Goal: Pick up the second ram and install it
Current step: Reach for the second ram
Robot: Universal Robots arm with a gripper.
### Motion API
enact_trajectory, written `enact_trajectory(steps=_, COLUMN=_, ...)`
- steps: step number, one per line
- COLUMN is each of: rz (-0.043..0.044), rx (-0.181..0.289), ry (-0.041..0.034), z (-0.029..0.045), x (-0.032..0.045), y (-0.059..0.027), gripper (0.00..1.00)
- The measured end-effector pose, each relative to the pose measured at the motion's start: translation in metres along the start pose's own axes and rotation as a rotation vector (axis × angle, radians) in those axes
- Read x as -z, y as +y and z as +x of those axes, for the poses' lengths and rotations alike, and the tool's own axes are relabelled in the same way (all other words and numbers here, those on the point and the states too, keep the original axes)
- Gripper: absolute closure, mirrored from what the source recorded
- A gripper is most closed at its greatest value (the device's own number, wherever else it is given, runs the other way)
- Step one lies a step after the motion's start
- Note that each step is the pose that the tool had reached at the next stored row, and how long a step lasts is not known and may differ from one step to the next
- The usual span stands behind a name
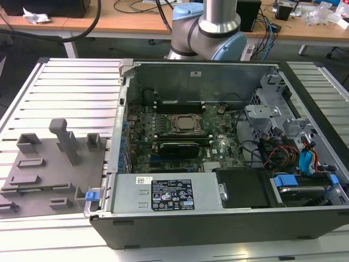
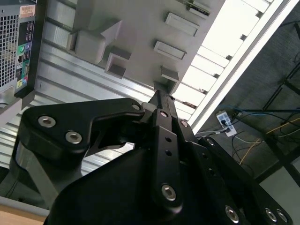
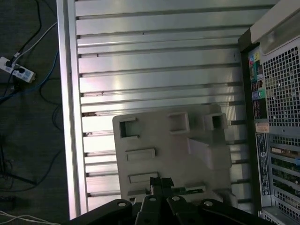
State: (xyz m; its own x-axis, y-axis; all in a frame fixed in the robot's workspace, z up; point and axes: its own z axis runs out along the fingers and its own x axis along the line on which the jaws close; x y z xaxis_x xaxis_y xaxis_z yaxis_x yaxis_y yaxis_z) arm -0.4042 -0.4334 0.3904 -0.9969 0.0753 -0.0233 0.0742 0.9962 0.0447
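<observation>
On the exterior view's left, a grey holder tray (image 1: 60,180) with raised blocks is seen lying on the slotted aluminium table (image 1: 76,87). To its right stands the open computer case (image 1: 218,229), its motherboard and square processor (image 1: 185,124) exposed, with the robot arm (image 1: 218,22) rising behind it. In the first wrist view the gripper (image 3: 161,182) is shown hanging over the tray's edge. In the second wrist view its fingers (image 2: 159,101) appear to be pressed together into one narrow tip, with nothing pinched between them, though the angle leaves this uncertain. The second ram (image 3: 190,189), a thin green stick, is seen seated in a slot across the middle of the tray. It lies below the fingertips and is not touched by them; the gripper hangs well above it.
</observation>
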Motion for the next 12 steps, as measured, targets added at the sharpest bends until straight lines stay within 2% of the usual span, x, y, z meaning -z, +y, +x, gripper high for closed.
enact_trajectory(steps=12, rz=0.0000, rx=0.000, ry=0.0000, z=-0.0015, x=0.0006, y=-0.0194, gripper=0.89)
